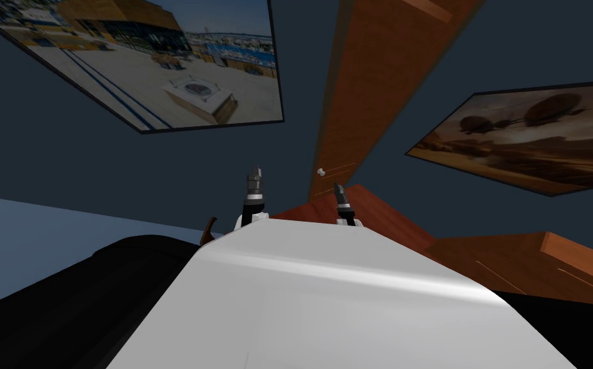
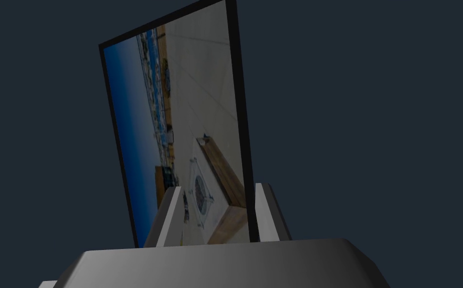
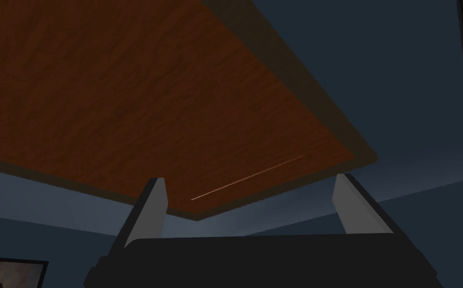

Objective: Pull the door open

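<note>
No legible txt, labels or nos., seemingly

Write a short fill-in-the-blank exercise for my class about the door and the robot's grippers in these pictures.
1. The door is ___ in colour.
2. The fingers of the right gripper stand ___, with nothing between them.
3. In the head view, the door's small round knob lies nearer the ___ gripper than the other one.

Missing words: brown; open; right.
</note>
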Robot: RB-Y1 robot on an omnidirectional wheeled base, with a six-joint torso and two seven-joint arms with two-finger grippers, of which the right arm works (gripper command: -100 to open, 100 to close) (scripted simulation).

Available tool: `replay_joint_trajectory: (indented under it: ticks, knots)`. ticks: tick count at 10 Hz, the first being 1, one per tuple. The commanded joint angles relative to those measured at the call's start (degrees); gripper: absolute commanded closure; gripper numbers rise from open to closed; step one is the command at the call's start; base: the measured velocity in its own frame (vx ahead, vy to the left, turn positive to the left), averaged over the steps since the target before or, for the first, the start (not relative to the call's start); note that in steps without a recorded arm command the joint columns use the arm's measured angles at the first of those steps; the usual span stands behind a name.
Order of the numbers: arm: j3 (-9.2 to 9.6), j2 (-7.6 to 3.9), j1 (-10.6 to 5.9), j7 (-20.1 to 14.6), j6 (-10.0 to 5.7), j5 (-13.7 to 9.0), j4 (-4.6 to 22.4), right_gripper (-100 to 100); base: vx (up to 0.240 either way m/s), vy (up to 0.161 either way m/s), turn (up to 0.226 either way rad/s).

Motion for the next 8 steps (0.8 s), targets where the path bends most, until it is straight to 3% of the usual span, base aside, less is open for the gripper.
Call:
replay_joint_trajectory:
  ticks: [1, 3, 4, 8]
  knots:
    - [0.13, -0.21, -0.9, 2.27, -0.73, 0.6, 2.86, -100, 0.058, -0.045, 0.029]
    - [0.22, -0.72, -2.6, 5.76, -2.0, 1.53, 6.99, -100, 0.069, -0.059, 0.057]
    - [0.22, -0.72, -2.6, 5.84, -2.0, 1.53, 7.55, -100, 0.056, -0.044, 0.019]
    - [0.36, -1.46, -5.16, 11.19, -3.89, 2.92, 14.41, -100, 0.065, -0.039, 0.035]
